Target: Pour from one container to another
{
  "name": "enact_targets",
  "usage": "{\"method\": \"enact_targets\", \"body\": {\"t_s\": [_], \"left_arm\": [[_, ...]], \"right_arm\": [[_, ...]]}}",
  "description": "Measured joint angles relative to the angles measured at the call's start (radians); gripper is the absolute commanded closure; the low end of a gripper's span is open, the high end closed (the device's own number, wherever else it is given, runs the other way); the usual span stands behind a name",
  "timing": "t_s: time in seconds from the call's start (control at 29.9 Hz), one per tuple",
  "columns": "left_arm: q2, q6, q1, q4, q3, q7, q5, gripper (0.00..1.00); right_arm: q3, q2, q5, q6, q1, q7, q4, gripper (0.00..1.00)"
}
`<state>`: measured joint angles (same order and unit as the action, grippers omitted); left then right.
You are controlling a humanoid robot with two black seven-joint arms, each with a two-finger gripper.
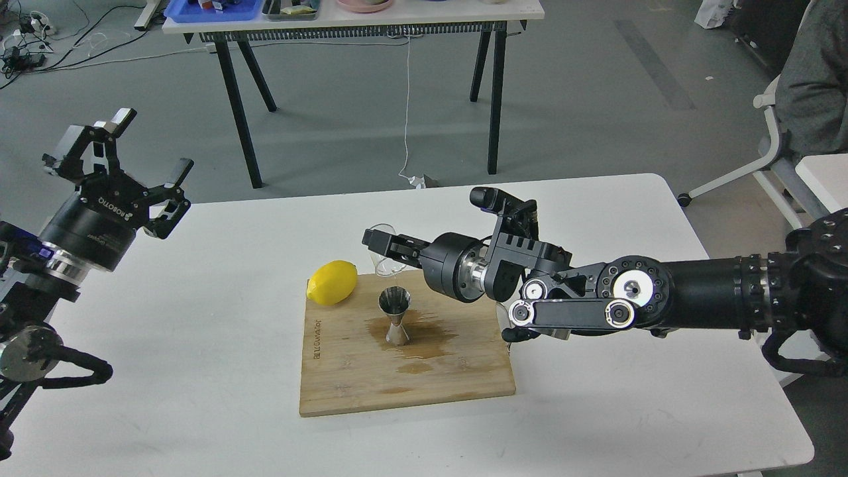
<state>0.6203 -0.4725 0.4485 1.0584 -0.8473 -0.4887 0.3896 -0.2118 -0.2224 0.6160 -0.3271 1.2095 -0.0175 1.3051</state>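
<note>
Pouring looks underway: our right fingers (pixel 379 248) clamp the glass cup (pixel 384 255), tipped over the jigger (pixel 395 317) standing on the board (pixel 404 351) beside the lemon (pixel 332 283). Brown spill surrounds the jigger. Our left fingers (pixel 142 149) hang spread wide, empty. Finishing and setting down remain, we judge.

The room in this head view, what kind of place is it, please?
Probably a robotics lab or workshop, not a kitchen. Loose cables lie on the grey floor, a second table on black trestle legs carries parts trays, and the wooden board with its lemon looks like a staged test.
</note>
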Motion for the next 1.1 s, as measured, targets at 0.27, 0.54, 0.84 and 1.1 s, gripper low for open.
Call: {"method": "enact_targets", "body": {"t_s": [0.27, 0.54, 0.84, 1.1], "left_arm": [[-0.002, 0.000, -0.001, -0.011, 0.000, 0.000, 0.000, 0.04], [-0.006, 0.000, -0.001, -0.014, 0.001, 0.000, 0.000, 0.04], [0.002, -0.004, 0.003, -0.014, 0.001, 0.000, 0.000, 0.04], [-0.003, -0.005, 0.003, -0.014, 0.001, 0.000, 0.000, 0.04]], "right_arm": [[0.328, 0.010, -0.284, -0.005, -0.206, -0.005, 0.001, 0.61], [0.825, 0.053, -0.554, -0.008, -0.437, 0.001, -0.040, 0.61], [1.283, 0.065, -0.777, -0.009, -0.673, -0.001, -0.053, 0.61], [1.566, 0.059, -0.995, -0.012, -0.812, 0.010, -0.136, 0.61]]}}
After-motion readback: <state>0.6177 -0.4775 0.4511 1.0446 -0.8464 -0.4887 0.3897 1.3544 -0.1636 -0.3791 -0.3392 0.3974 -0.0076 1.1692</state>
